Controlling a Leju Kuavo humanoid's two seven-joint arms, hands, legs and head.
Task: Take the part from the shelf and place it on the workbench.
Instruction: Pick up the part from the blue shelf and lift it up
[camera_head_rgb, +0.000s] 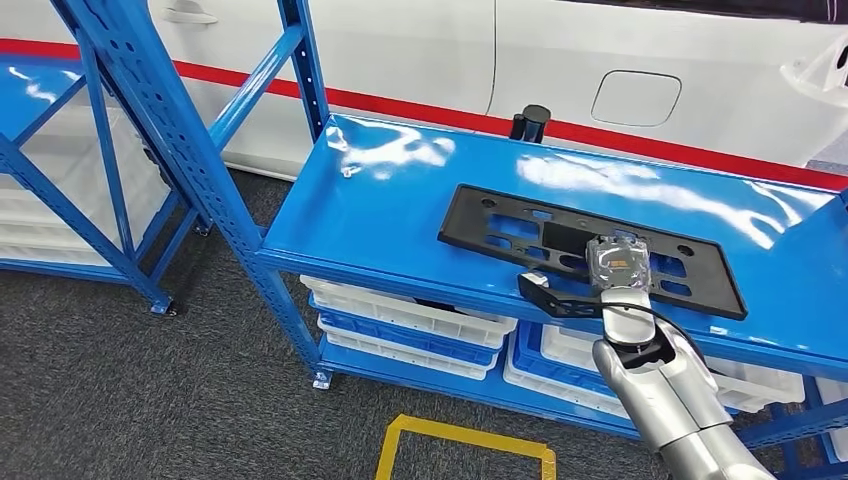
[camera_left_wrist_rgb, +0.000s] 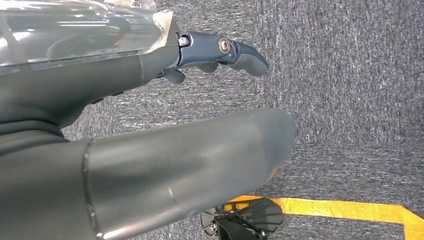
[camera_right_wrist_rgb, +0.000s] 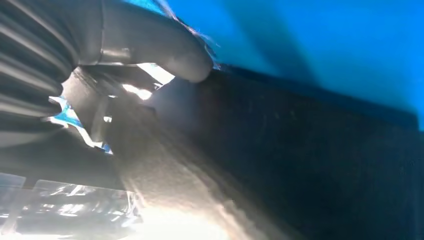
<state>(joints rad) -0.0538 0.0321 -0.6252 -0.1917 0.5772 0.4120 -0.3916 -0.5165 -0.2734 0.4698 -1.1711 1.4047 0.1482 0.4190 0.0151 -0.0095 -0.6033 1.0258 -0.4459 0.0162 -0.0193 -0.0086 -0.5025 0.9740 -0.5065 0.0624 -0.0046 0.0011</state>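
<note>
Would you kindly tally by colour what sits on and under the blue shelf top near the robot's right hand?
Black flat plastic panel with cut-outs, on the blue shelf top, with the right hand on it: 1
Black cylindrical post at the far edge: 1
Stacks of white plastic crates below: 2
Total: 4

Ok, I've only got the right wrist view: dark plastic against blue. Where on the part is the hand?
Observer: The right hand rests on the near long edge of the black panel, around mid-length.
Operator: Is the panel off the shelf yet?
Observer: No, it lies flat on the blue top shelf, above white bins.
Operator: And the left hand?
Observer: The left hand hangs over grey carpet, holding nothing.
</note>
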